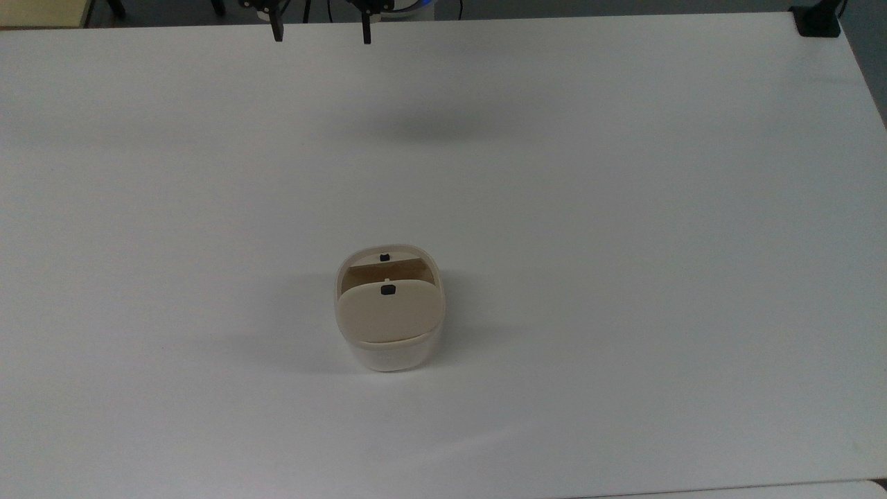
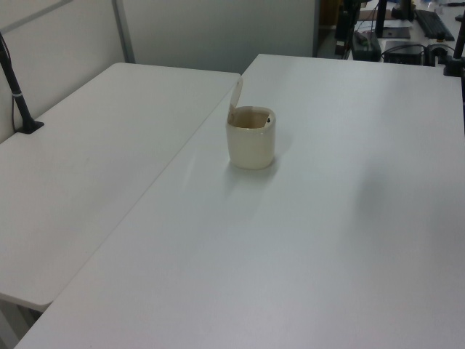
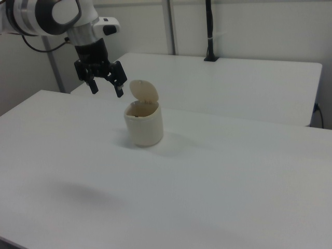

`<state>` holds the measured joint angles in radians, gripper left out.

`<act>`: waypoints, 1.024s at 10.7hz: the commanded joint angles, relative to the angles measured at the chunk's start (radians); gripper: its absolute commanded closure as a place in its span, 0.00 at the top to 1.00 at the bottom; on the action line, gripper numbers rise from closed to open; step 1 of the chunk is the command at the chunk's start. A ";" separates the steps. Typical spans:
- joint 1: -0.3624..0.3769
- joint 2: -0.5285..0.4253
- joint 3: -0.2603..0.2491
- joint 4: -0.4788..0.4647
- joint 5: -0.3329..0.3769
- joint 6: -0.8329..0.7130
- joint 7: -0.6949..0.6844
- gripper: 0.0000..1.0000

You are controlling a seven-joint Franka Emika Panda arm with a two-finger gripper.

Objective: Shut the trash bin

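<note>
Standing open, trash bin (image 1: 389, 308) lid (image 3: 144, 91) raised

no readable text, labels or numbers, seemingly

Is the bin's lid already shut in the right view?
No: the lid stands raised over the open bin, and the open end effector hangs in the air apart from it.

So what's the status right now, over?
Gripper open, high above the table, holding nothing. Bin upright, lid up, not closed. Nothing in the way.
</note>
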<state>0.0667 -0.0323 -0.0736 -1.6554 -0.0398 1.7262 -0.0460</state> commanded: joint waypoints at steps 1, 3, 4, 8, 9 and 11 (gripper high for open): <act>-0.002 -0.014 0.002 -0.015 0.012 -0.002 -0.025 1.00; -0.001 0.011 0.002 -0.009 0.014 0.053 -0.009 1.00; 0.002 0.017 0.002 -0.010 0.026 0.100 -0.006 0.96; 0.005 0.113 0.002 0.036 0.107 0.466 0.447 0.74; 0.007 0.145 0.000 0.039 0.101 0.549 0.557 0.58; 0.007 0.248 0.000 0.132 0.110 0.640 0.851 0.07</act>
<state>0.0698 0.1063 -0.0726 -1.6275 0.0471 2.2820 0.5161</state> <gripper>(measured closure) 0.401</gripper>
